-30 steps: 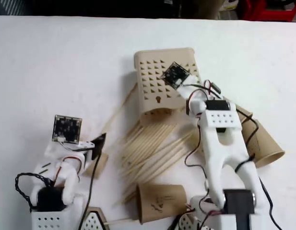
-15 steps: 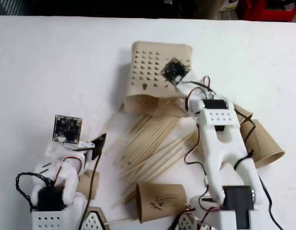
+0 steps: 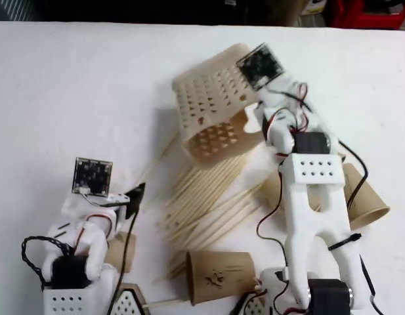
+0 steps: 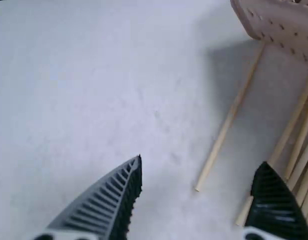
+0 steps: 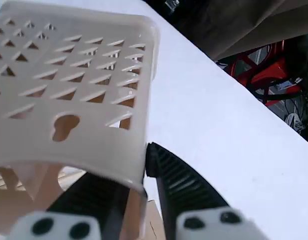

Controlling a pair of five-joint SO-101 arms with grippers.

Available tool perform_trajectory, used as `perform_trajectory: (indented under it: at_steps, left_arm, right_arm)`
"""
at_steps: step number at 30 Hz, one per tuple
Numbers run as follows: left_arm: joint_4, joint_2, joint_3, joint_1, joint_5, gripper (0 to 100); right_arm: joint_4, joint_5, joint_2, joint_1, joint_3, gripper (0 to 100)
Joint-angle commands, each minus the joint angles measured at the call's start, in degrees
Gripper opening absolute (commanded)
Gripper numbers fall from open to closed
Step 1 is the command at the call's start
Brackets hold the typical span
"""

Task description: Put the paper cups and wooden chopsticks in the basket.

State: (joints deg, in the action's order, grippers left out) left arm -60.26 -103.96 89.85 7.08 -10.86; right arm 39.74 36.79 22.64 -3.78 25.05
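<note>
We see a matt plastic basket [image 3: 210,98], bare wooden chopsticks [image 3: 203,197], brown paper cups [image 3: 222,275] and a matt white counter [image 3: 71,85].

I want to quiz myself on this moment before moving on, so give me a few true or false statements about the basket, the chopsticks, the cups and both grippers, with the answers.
1. The right gripper is shut on a wall of the basket. True.
2. The basket stands level and upright on the table. False: it is tilted in the gripper's hold.
3. The wooden chopsticks are all inside the basket. False: they lie spread out on the table beside it.
4. The left gripper is open and holds nothing. True.
5. A paper cup lies on its side on the table near the arms' bases. True.
</note>
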Motion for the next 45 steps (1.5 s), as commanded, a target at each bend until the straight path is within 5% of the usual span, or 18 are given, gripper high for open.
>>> perform_trajectory:
  at_steps: [1, 24, 37, 45]
  left_arm:
    - [1.1, -0.5, -0.4, 0.4, -0.5, 35]
    - [1.1, -0.5, -0.4, 0.4, -0.6, 35]
    - [1.1, -0.5, -0.3, 0.4, -0.6, 35]
    - [1.1, -0.5, -0.3, 0.4, -0.6, 35]
  right_arm:
    - [5.9, -2.9, 0.4, 1.0, -9.5, 1.9]
    - [44.0, -19.2, -35.8, 8.1, -69.0, 1.9]
    - [49.5, -19.9, -54.7, 7.9, -89.1, 2.6]
    - [49.0, -19.9, -59.1, 5.8, -92.0, 12.1]
